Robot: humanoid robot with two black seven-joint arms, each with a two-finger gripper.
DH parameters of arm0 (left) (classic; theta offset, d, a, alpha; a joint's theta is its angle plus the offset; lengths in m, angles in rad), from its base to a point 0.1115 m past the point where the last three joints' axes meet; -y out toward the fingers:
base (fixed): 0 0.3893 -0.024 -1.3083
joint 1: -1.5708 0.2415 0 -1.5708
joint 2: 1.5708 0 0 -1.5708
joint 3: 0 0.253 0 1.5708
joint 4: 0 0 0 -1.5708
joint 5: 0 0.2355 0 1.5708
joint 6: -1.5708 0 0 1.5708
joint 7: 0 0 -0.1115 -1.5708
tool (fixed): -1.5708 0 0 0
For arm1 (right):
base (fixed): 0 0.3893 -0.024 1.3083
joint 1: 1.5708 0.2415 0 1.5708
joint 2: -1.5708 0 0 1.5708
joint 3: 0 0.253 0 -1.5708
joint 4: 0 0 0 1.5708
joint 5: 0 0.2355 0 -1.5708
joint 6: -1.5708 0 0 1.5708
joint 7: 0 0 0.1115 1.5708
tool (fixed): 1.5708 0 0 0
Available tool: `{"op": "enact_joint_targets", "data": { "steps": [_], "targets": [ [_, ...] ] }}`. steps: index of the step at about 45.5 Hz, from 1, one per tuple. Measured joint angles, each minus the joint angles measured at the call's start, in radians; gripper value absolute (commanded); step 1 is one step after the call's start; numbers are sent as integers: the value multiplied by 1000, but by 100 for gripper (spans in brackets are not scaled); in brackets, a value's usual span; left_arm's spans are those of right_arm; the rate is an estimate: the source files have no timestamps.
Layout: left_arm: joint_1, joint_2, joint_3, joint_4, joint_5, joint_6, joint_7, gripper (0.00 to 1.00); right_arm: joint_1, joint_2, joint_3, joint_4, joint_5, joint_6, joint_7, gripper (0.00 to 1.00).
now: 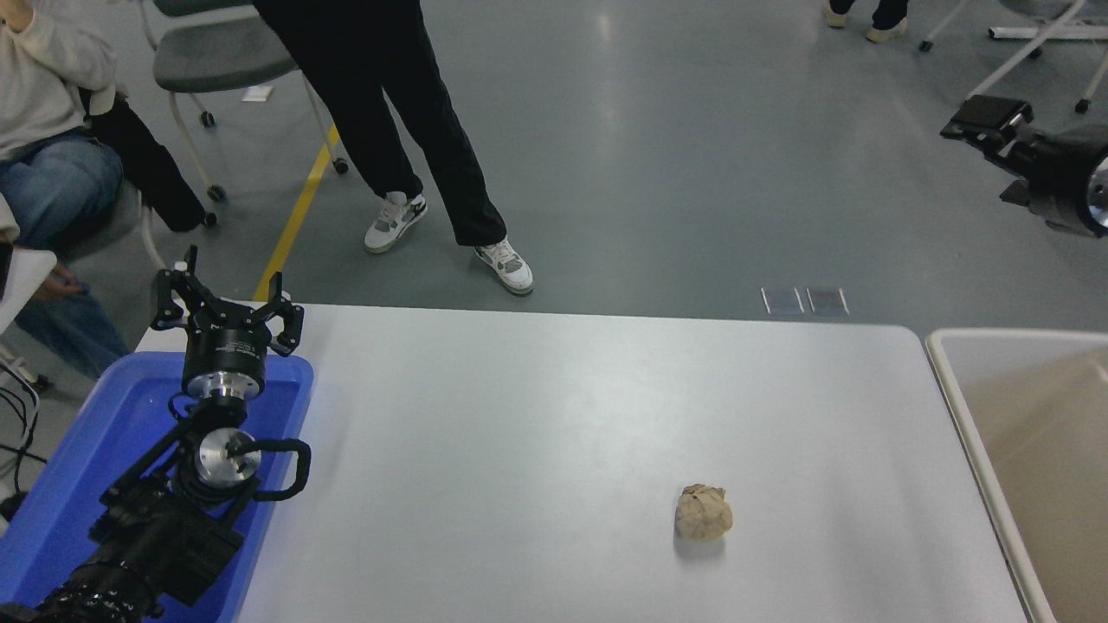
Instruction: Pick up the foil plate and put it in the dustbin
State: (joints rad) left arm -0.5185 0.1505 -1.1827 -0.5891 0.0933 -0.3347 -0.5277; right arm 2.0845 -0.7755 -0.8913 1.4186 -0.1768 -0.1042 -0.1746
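**Black arms with bare metal joints**

The left arm [164, 519] is matte black, with two round silver metal discs at its wrist joints and a looped black cable beside the lower disc. The left gripper [227, 298] has a black cylindrical body with small pale print and thin black linkage fingers [170, 290]. The right gripper [995, 121] is black and blocky; behind it a silver ring glints.
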Motion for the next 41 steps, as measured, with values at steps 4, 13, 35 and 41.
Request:
{"op": "enact_joint_targets", "data": {
  "steps": [4,13,35,41],
  "targets": [
    [0,0,0,1,0,0,0,99,75,71,-67,17,26,16,2,100],
    [0,0,0,1,0,0,0,99,194,207,-164,62,53,52,3,100],
    [0,1,0,1,-1,0,0,99,331,395,-215,241,66,335,7,100],
    [0,1,0,1,-1,0,0,99,359,416,-211,265,68,442,10,100]
  ]
}}
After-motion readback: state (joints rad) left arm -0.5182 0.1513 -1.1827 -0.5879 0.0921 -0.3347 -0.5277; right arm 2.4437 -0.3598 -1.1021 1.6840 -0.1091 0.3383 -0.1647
